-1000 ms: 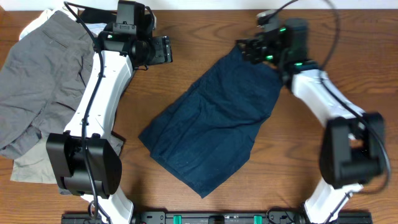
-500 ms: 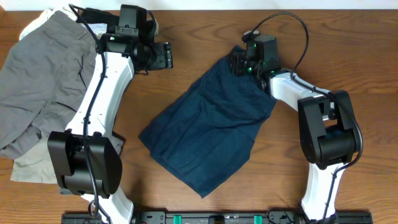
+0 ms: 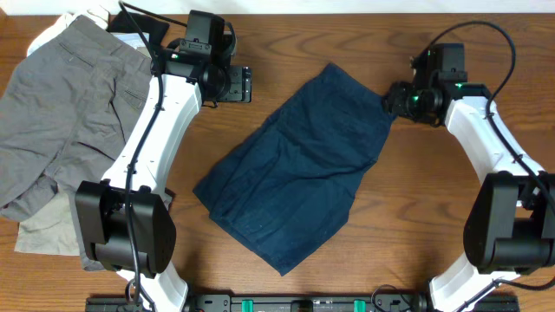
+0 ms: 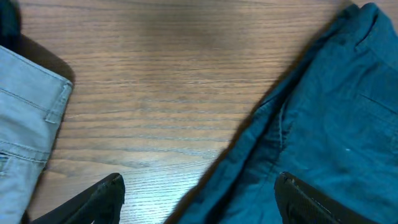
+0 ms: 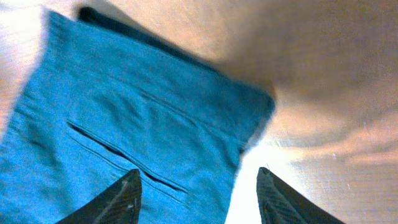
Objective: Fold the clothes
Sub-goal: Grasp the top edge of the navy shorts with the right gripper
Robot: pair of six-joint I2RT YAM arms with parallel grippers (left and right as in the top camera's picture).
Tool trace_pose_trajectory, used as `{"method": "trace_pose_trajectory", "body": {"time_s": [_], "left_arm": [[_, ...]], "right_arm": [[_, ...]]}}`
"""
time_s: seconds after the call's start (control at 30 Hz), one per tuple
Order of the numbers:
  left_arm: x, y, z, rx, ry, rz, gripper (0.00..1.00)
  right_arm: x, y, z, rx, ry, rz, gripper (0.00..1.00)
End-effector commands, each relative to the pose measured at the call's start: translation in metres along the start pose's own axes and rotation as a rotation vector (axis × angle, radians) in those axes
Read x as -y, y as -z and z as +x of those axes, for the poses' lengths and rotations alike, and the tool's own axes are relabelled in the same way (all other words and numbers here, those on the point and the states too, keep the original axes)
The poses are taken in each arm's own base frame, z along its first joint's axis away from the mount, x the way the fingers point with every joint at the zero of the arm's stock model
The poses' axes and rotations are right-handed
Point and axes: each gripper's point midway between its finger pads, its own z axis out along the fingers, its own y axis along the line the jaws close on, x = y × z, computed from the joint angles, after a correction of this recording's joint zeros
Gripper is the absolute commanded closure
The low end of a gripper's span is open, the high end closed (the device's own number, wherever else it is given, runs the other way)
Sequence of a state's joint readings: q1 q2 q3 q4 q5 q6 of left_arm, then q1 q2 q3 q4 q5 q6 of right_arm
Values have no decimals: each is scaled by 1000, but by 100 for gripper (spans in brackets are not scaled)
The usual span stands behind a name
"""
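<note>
The dark navy shorts lie folded on the wooden table, running diagonally from the upper right to the lower left. My left gripper is open and empty over bare wood just left of the shorts' upper edge. My right gripper is open and empty at the shorts' upper right corner. Its wrist view shows that corner and a welt pocket between the open fingers.
A pile of other garments lies at the far left: grey shorts over beige and white cloth. A grey fabric edge shows in the left wrist view. The table's front edge holds a black rail.
My right gripper moved right and down to the shorts' upper right corner. My left gripper shifted slightly right toward the shorts. The shorts' upper corner now lies flat.
</note>
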State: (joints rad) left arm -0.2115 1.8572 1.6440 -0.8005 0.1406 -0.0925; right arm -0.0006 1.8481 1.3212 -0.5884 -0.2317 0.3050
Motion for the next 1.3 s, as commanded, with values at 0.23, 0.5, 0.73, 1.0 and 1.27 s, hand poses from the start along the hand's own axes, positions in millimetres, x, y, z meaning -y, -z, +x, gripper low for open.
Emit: {"method": "trace_pose_trajectory", "body": {"time_s": [0.23, 0.5, 0.73, 1.0, 1.27], "left_arm": [[-21, -6, 1, -4, -14, -109, 21], [-21, -6, 1, -3, -14, -112, 22], [-21, -6, 1, -3, -14, -111, 21], [-21, -6, 1, 0, -14, -111, 21], [-21, -6, 1, 0, -14, -111, 21]], "right_arm": [[1, -33, 26, -114, -89, -9, 57], [3, -60, 45, -181, -93, 16, 61], [3, -62, 38, -152, -86, 12, 86], [1, -55, 27, -112, -48, 4, 99], [23, -27, 25, -120, -34, 48, 54]]}}
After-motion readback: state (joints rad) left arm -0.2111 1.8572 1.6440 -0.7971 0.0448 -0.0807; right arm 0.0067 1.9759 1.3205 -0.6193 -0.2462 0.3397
